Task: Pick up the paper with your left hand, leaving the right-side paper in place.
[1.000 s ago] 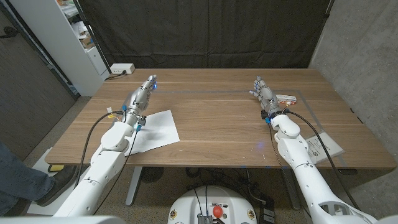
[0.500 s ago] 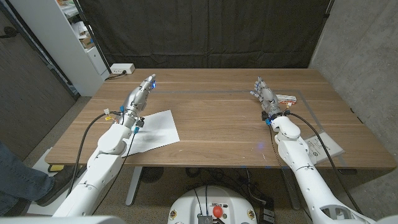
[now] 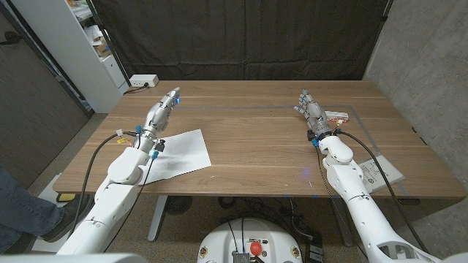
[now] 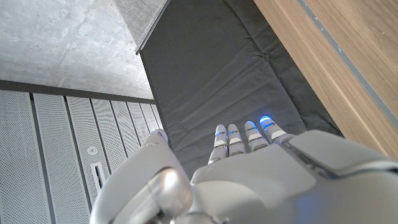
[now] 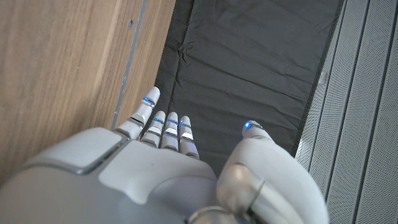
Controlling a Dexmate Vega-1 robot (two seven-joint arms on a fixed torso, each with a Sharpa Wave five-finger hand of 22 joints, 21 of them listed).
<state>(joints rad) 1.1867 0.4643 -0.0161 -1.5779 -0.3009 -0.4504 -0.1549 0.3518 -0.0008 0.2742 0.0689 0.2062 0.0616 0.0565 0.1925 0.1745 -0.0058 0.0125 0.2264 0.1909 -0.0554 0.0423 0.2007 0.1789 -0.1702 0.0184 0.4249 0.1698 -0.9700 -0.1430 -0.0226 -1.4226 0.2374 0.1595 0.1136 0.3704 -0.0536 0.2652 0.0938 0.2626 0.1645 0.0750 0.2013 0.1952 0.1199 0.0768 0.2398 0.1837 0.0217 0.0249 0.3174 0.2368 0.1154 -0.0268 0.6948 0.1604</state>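
White paper lies flat, slightly skewed.

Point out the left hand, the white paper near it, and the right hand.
left hand [image 3: 162,107], head view, on the back of the hand.
white paper [image 3: 183,150], head view, on the bare middle of the sheet.
right hand [image 3: 311,109], head view, on the back of the hand.

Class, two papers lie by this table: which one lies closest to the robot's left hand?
The plain white paper on the table's left side, beside the left hand. The other, printed sheet lies far right, under the right forearm.
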